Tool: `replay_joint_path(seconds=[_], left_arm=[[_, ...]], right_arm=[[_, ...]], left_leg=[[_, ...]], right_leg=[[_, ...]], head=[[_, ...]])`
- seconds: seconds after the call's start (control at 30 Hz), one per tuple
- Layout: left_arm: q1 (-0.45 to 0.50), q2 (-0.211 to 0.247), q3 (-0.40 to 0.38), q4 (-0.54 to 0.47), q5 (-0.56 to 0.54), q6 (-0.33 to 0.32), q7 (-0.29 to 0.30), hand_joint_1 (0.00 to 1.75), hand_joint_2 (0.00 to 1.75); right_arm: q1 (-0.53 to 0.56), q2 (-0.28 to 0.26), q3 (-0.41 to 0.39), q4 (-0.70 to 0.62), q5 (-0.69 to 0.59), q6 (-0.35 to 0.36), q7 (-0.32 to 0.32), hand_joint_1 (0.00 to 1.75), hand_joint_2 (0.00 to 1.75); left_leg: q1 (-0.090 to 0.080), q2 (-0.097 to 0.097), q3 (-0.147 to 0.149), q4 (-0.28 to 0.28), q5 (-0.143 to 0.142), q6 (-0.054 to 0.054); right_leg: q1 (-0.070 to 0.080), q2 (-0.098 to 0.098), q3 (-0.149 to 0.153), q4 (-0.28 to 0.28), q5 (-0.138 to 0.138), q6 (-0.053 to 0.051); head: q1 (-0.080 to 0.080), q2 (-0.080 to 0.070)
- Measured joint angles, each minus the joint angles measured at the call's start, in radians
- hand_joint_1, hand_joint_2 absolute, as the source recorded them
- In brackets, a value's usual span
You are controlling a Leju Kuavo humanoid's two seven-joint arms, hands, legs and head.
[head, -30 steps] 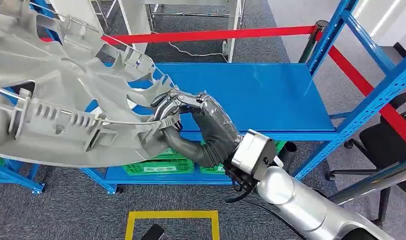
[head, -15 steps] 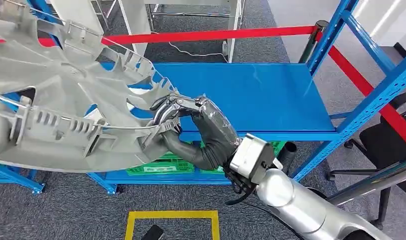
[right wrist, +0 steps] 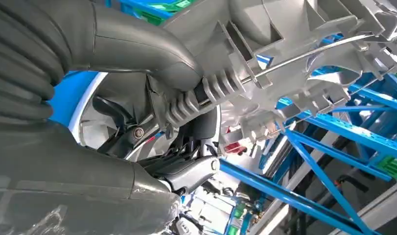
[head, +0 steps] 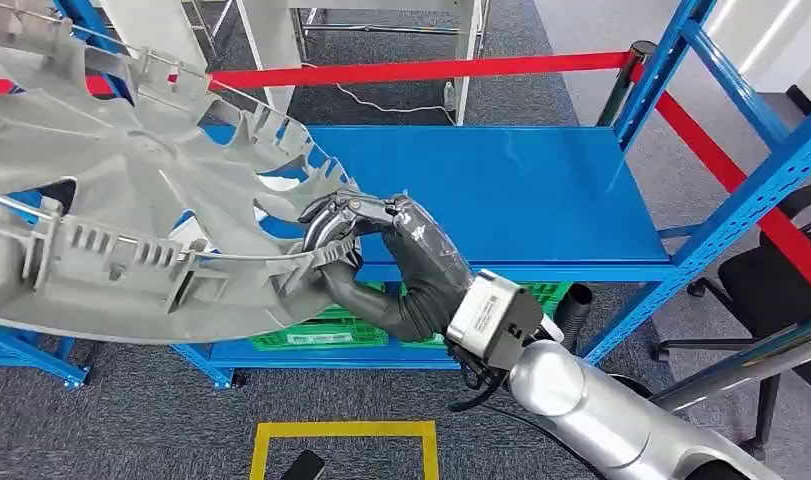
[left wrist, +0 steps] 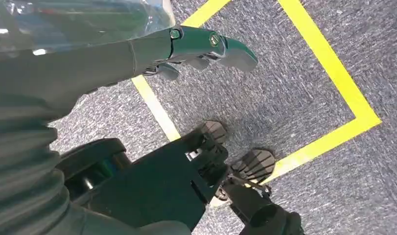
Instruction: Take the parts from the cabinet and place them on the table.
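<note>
A large grey plastic wheel-cover part (head: pixel 131 210) with ribs and a wire ring hangs in the air at the left of the head view, in front of the blue cabinet shelf (head: pixel 521 190). My right hand (head: pixel 381 255) grips its rim, thumb underneath and fingers over the top. From the right wrist, the thumb (right wrist: pixel 152 58) presses against the ribbed rim of the part (right wrist: pixel 294 44). My left hand (left wrist: pixel 186 49) hangs over the floor with its fingers extended and nothing in it.
Blue rack posts (head: pixel 741 190) rise on the right, with a red barrier tape (head: pixel 421 70) behind the shelf. Green crates (head: pixel 321 325) sit on the lower shelf. A yellow square (head: pixel 343 440) is marked on the grey carpet. A black chair (head: pixel 781 280) stands at far right.
My right hand has hardly moved and still grips the part. The shelf and rack have not shifted.
</note>
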State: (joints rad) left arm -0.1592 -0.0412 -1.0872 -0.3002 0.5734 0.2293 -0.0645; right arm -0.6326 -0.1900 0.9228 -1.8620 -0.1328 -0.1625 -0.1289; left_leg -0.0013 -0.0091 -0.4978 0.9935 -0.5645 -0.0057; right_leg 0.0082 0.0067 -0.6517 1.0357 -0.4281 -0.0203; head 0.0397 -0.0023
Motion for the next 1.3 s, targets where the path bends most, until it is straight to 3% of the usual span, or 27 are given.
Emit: replay_joint_path(seconds=[0.53, 0.67, 0.73, 0.77, 0.8, 0.9, 0.93, 0.97, 1.0, 1.07, 1.1, 1.23, 1.3], left_arm=[[0.003, 0.001, 0.000, 0.000, 0.008, 0.008, 0.004, 0.00, 1.75], [0.004, 0.004, 0.000, 0.000, 0.010, 0.008, 0.004, 0.00, 1.75], [0.004, 0.005, 0.000, 0.000, 0.010, 0.008, 0.004, 0.00, 1.75], [0.005, 0.003, 0.000, -0.001, 0.010, 0.008, 0.004, 0.00, 1.75], [0.004, 0.004, 0.000, -0.001, 0.010, 0.008, 0.004, 0.00, 1.75], [0.006, 0.004, 0.000, -0.001, 0.010, 0.008, 0.004, 0.00, 1.75], [0.007, 0.005, 0.000, -0.001, 0.010, 0.008, 0.004, 0.00, 1.75], [0.007, 0.005, 0.000, -0.001, 0.011, 0.008, 0.004, 0.00, 1.75], [0.007, 0.005, 0.000, -0.001, 0.011, 0.008, 0.004, 0.00, 1.75], [0.007, 0.005, 0.000, -0.003, 0.013, 0.008, 0.004, 0.00, 1.75], [0.006, 0.005, 0.000, -0.003, 0.012, 0.008, 0.003, 0.00, 1.75], [0.005, 0.005, 0.000, -0.003, 0.013, 0.008, 0.003, 0.00, 1.75], [0.005, 0.005, 0.000, -0.003, 0.013, 0.008, 0.003, 0.00, 1.75]], right_arm=[[0.000, 0.000, 0.016, 0.000, 0.000, 0.003, 0.008, 1.75, 1.75], [0.000, 0.000, 0.016, 0.000, 0.000, 0.003, 0.010, 1.75, 1.75], [0.000, 0.000, 0.016, 0.000, 0.000, 0.003, 0.010, 1.75, 1.75], [0.002, 0.000, 0.015, 0.000, 0.000, 0.003, 0.010, 1.75, 1.75], [-0.001, -0.001, 0.015, 0.000, 0.000, 0.003, 0.011, 1.75, 1.75], [0.004, -0.001, 0.016, 0.000, 0.000, 0.005, 0.012, 1.75, 1.75], [0.006, -0.002, 0.016, 0.001, 0.000, 0.005, 0.013, 1.75, 1.75], [0.007, -0.002, 0.016, 0.001, 0.000, 0.005, 0.015, 1.75, 1.75], [0.007, -0.002, 0.016, 0.001, -0.001, 0.006, 0.016, 1.75, 1.75], [0.007, -0.002, 0.016, 0.001, -0.005, 0.006, 0.016, 1.75, 1.75], [0.006, -0.002, 0.016, 0.002, -0.005, 0.006, 0.016, 1.75, 1.75], [0.008, -0.003, 0.016, 0.002, -0.005, 0.006, 0.019, 1.75, 1.75], [0.007, -0.003, 0.016, 0.002, -0.005, 0.006, 0.021, 1.75, 1.75]], left_leg=[[-0.003, 0.000, -0.001, 0.005, -0.001, 0.003], [-0.008, 0.000, -0.003, 0.008, 0.000, 0.010], [-0.007, 0.000, -0.001, -0.003, 0.009, 0.022], [0.007, 0.004, 0.007, -0.018, 0.025, 0.026], [0.006, 0.004, 0.009, -0.022, 0.031, 0.030], [0.009, 0.005, 0.005, -0.020, 0.031, 0.031], [0.009, 0.005, 0.003, -0.018, 0.031, 0.031], [0.010, 0.005, 0.002, -0.015, 0.029, 0.028], [0.012, 0.004, 0.002, -0.012, 0.026, 0.024], [0.017, 0.002, 0.002, 0.004, 0.012, 0.011], [0.016, 0.001, -0.009, 0.009, 0.004, 0.002], [0.016, 0.000, -0.020, 0.022, 0.011, -0.018], [0.017, 0.002, -0.028, 0.041, -0.021, -0.029]], right_leg=[[-0.004, 0.000, 0.000, -0.001, 0.002, 0.003], [-0.008, 0.000, 0.000, -0.003, 0.006, 0.011], [-0.007, 0.001, 0.005, -0.011, 0.013, 0.020], [-0.007, 0.003, 0.003, -0.009, 0.003, 0.024], [-0.003, 0.001, -0.007, 0.017, -0.024, 0.029], [-0.014, 0.000, -0.098, 0.239, -0.135, 0.039], [-0.017, -0.001, -0.120, 0.289, -0.142, 0.042], [-0.020, -0.001, -0.117, 0.287, -0.124, 0.044], [-0.022, -0.001, -0.094, 0.241, -0.085, 0.046], [-0.026, -0.001, -0.007, 0.068, 0.004, 0.047], [-0.022, 0.002, 0.016, 0.037, -0.025, 0.047], [-0.016, 0.003, 0.007, 0.027, -0.024, 0.023], [-0.023, 0.000, 0.007, 0.016, -0.017, 0.005]], head=[[0.000, 0.000], [0.000, 0.000], [-0.001, 0.000], [-0.001, 0.000], [0.004, 0.000], [0.008, 0.000], [0.009, 0.000], [0.009, 0.000], [0.009, 0.000], [0.009, 0.000], [0.009, 0.000], [0.006, 0.000], [0.004, 0.000]])
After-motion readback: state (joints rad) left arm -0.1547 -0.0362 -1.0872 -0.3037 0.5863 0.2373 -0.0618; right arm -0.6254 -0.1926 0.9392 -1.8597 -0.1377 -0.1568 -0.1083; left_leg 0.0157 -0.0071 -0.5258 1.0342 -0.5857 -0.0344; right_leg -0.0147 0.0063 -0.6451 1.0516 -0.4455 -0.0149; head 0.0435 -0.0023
